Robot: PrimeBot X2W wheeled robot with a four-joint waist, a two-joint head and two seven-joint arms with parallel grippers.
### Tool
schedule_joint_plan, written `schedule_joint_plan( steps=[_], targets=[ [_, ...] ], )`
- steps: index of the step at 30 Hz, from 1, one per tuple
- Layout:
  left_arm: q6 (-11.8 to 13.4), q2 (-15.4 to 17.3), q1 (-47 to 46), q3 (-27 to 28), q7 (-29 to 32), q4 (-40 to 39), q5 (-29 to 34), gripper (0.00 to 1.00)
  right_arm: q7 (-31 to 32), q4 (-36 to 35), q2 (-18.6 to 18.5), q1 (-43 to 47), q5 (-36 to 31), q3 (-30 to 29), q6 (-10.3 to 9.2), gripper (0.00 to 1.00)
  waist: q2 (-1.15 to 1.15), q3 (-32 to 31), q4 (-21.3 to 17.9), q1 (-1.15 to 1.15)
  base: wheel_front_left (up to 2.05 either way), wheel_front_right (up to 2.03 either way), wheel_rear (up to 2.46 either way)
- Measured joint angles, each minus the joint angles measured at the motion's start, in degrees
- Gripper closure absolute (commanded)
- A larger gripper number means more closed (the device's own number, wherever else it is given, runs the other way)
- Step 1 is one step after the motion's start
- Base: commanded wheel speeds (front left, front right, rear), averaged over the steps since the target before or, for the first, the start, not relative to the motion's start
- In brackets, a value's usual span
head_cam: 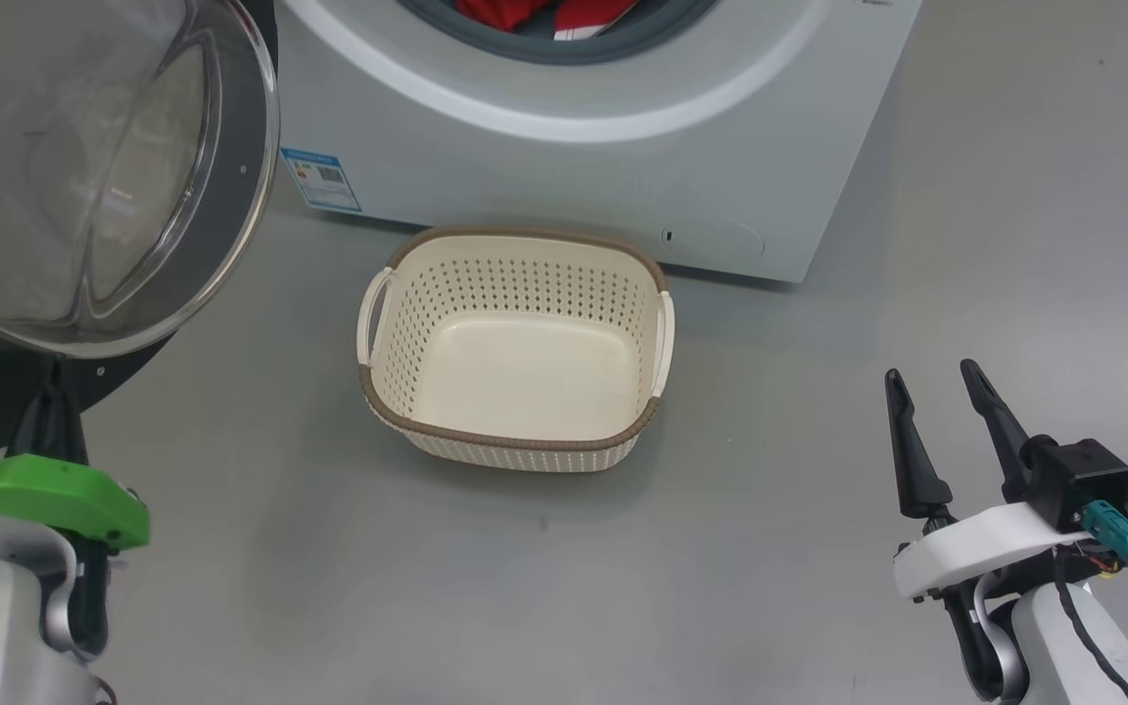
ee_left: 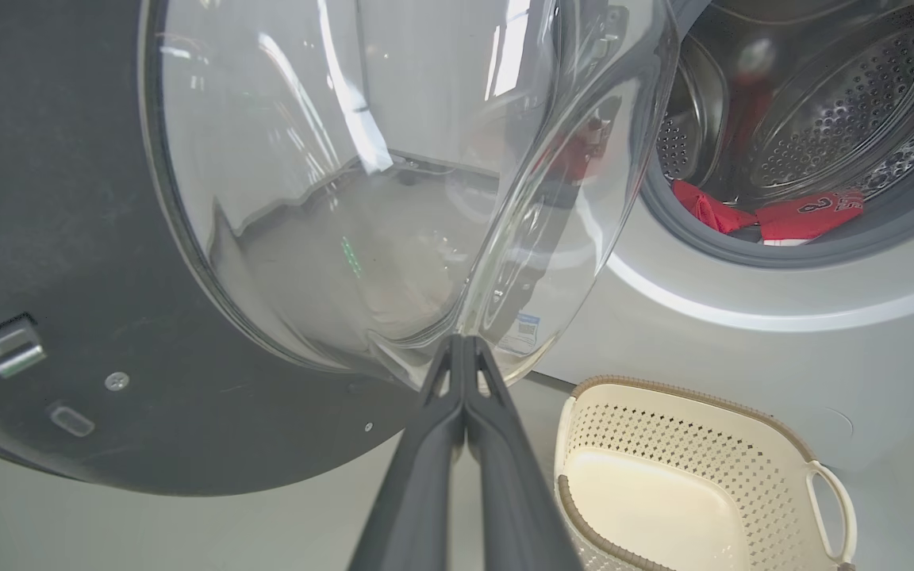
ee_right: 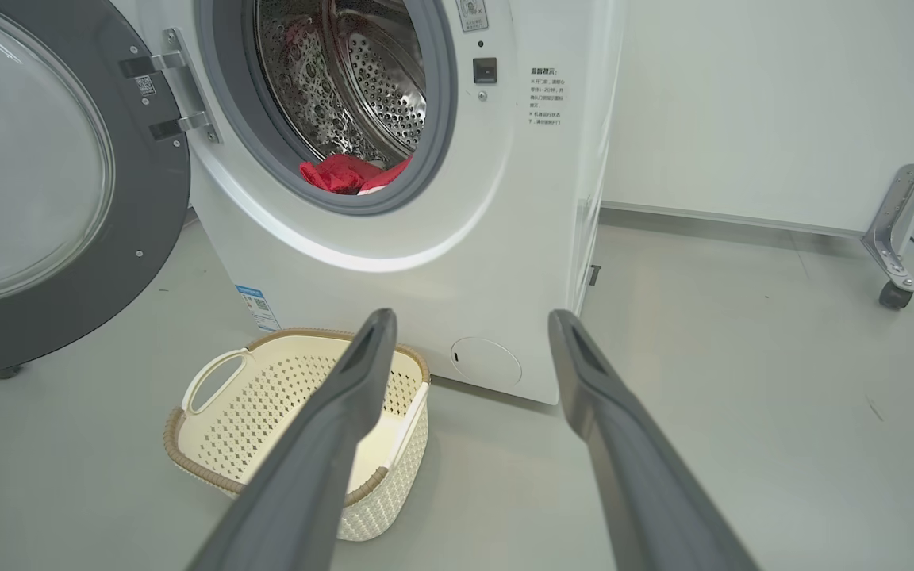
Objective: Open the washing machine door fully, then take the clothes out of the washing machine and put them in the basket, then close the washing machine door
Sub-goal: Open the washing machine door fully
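The open washing machine door [head_cam: 84, 176] stands before the left gripper [ee_left: 463, 342], pressed together at its glass, while the right gripper [head_cam: 931, 373] hangs spread right of the basket [head_cam: 510, 440], clothes [ee_right: 346, 173] lying in the mouth of the washing machine [head_cam: 623, 166].

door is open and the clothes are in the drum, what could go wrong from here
1. The left jaws are shut with their tips at the glass bowl of the door; a push could scrape it or slip off.
2. The clothes lie at the grey ring; pulling could snag them there.
3. The basket is small and looks light; they may spill over, or the open right jaws could knock it.
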Motion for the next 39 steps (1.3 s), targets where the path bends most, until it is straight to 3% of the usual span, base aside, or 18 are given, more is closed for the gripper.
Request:
schedule_joint_plan(
  steps=[11,25,38,39],
  targets=[
    [-1.2,-2.3,6.0,-3.6,-0.5,-3.1,1.1,1.00,-0.4,0.4,0.7,2.5,1.1,-1.5,-0.02,0.00,0.00,-5.9,-4.4,-0.01,0.00,0.00,0.00],
    [-2.3,-3.9,10.8,-8.5,-1.5,-9.4,4.1,1.00,-0.5,-1.4,1.1,3.9,1.5,-2.2,0.00,0.00,0.00,-8.3,-10.9,-0.01,0.00,0.00,0.00],
    [-2.4,-6.0,12.7,-9.9,-2.5,-13.2,4.3,1.00,-0.6,-2.4,0.9,5.7,1.5,-3.0,-0.02,0.00,0.00,-8.3,-12.6,-0.01,0.00,0.00,0.00],
    [-2.4,-6.2,12.9,-9.9,-2.5,-13.4,4.3,0.63,-0.6,-2.4,0.9,5.7,1.5,-3.0,-0.02,0.00,0.00,-8.3,-12.6,-0.01,0.00,0.00,0.00]
  ],
)
